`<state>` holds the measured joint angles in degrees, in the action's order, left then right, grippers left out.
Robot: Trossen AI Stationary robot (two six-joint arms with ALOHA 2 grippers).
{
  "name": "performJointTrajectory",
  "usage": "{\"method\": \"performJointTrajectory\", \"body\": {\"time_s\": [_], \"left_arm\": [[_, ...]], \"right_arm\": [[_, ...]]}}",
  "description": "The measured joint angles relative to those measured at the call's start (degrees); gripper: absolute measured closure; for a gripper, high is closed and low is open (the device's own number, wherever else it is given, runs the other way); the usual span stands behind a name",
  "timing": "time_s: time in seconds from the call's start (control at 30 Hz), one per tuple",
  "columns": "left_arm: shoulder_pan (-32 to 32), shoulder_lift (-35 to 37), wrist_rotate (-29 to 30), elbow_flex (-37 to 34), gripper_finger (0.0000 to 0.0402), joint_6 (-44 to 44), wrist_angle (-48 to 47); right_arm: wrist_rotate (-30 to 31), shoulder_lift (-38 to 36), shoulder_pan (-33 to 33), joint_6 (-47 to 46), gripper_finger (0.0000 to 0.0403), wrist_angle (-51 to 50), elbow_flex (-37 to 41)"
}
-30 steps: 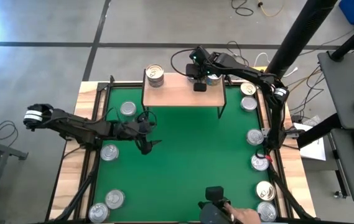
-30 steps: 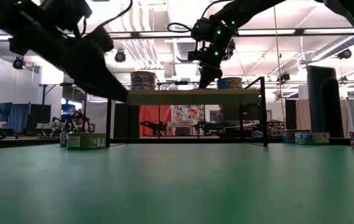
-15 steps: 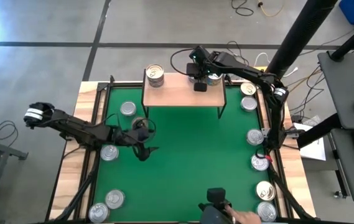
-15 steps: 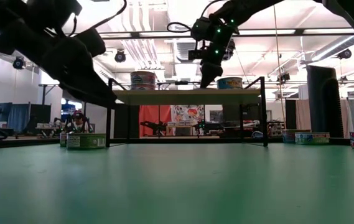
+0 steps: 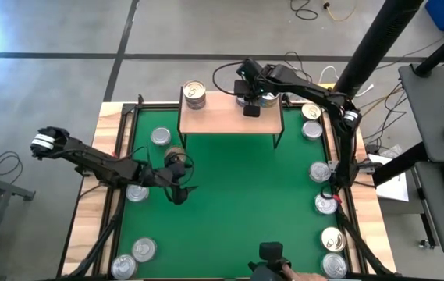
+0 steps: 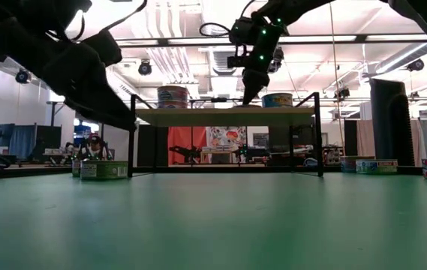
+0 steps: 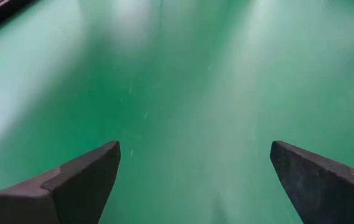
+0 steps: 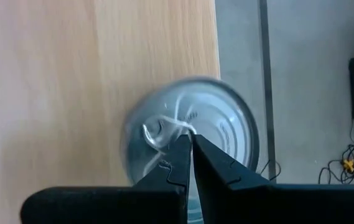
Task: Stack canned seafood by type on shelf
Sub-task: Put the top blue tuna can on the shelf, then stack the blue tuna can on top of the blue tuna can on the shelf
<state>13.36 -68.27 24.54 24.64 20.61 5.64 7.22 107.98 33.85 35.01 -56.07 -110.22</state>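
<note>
The shelf (image 5: 229, 115), a light-wood board on black legs, stands at the table's far edge. A tin (image 5: 195, 94) sits on its left end and another tin (image 5: 268, 99) on its right end. Above the board, over another tin just left of the right tin (image 8: 192, 134), my right gripper (image 5: 250, 108) hangs shut; the low view shows its tip (image 6: 246, 97) apart from that tin (image 6: 277, 100). My left gripper (image 5: 181, 188) hovers open over the green mat (image 7: 183, 93) at the table's left, between two tins (image 5: 160, 136) (image 5: 136, 192), nothing between its fingers.
Several more tins stand along the right edge (image 5: 320, 171) (image 5: 326, 204) (image 5: 332, 238) and two at the near left corner (image 5: 143, 250). A dark camera (image 5: 268, 251) and a person's hand (image 5: 293, 273) are at the near edge. The mat's middle is bare.
My left gripper, still open, has swung a little toward the table's near left. My right gripper has risen slightly above the shelf, still shut.
</note>
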Motion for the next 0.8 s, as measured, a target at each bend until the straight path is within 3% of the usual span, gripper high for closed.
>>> {"method": "performJointTrajectory", "body": {"time_s": [0.3,0.57,0.7,0.8], "left_arm": [[2.1,0.5,10.5,1.5,0.0002,9.4,-14.5],[2.1,2.3,19.4,12.6,0.0002,11.6,-36.0],[2.1,2.8,20.4,16.8,0.0002,15.8,-49.9],[2.6,3.1,17.7,17.4,0.0002,19.4,-55.8]], "right_arm": [[0.0,-0.6,-6.2,-0.9,0.0390,-1.1,-6.3],[-0.1,-1.1,-15.1,-4.7,0.0390,-4.7,-7.4],[-0.1,-1.2,-21.4,-9.8,0.0390,-11.2,-6.5],[0.1,-1.4,-26.9,-13.3,0.0390,-14.3,-4.3]]}}
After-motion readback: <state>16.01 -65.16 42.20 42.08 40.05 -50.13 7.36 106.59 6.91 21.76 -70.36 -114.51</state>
